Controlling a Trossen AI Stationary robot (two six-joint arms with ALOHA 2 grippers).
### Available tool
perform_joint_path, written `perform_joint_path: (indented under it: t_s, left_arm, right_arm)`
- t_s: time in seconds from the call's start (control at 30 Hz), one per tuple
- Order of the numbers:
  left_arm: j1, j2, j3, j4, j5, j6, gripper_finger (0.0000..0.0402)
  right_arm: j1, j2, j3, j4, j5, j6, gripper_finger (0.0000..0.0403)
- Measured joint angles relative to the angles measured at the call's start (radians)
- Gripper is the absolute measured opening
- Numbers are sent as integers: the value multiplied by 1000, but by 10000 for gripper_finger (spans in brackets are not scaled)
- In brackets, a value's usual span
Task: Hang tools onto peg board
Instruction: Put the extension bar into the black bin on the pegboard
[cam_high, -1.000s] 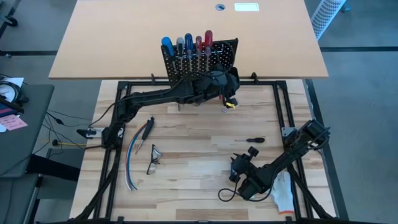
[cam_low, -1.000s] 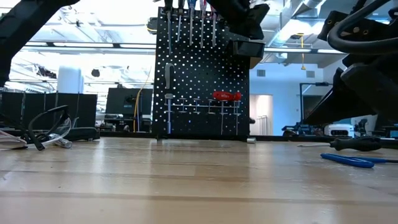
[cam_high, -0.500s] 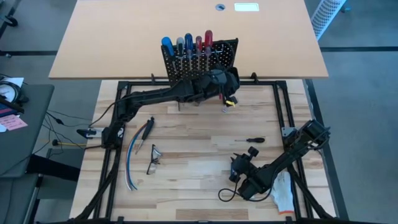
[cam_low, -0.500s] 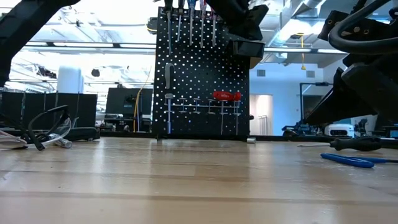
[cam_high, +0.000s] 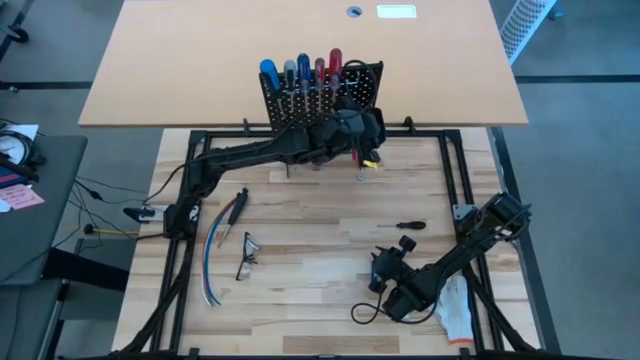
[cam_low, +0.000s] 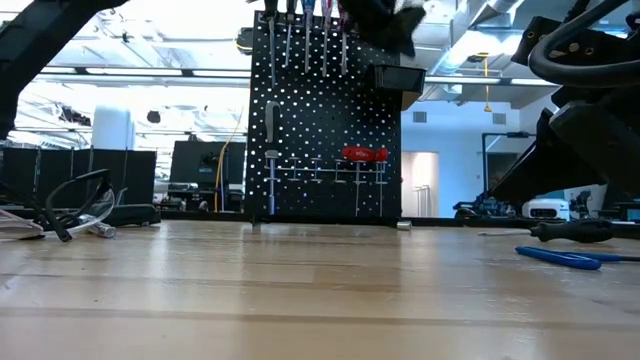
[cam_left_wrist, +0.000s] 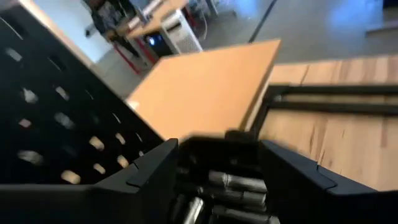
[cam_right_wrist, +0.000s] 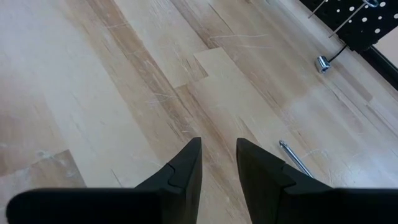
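1. We judged the setting to be a robotics laboratory in an open-plan industrial hall.
2. We noted a butcher-block worktable (cam_high: 320, 250) in a black metal frame (cam_high: 300, 133), flanked by two dark arms.
3. A tan tabletop (cam_high: 300, 50) stood behind it.
4. The low view showed exposed ceiling ducts (cam_low: 150, 70), monitors (cam_low: 195, 165) and further equipment.
5. Loose cables (cam_high: 100, 215) trailed over grey flooring.
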Motion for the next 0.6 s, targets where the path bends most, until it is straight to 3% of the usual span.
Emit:
perform_joint_path:
  t_s: [0.2, 0.37, 0.6]
  left_arm:
    - [-90, -4, 114, -110, -38, 66, 219]
    - [-183, -11, 134, -156, -105, 134, 219]
    - [-245, -22, 133, -271, -108, 77, 219]
  right_arm:
    - [17, 0, 0, -9, 0, -1, 107]
    - [70, 0, 0, -13, 23, 6, 107]
    - [128, 0, 21, -167, 90, 180, 107]
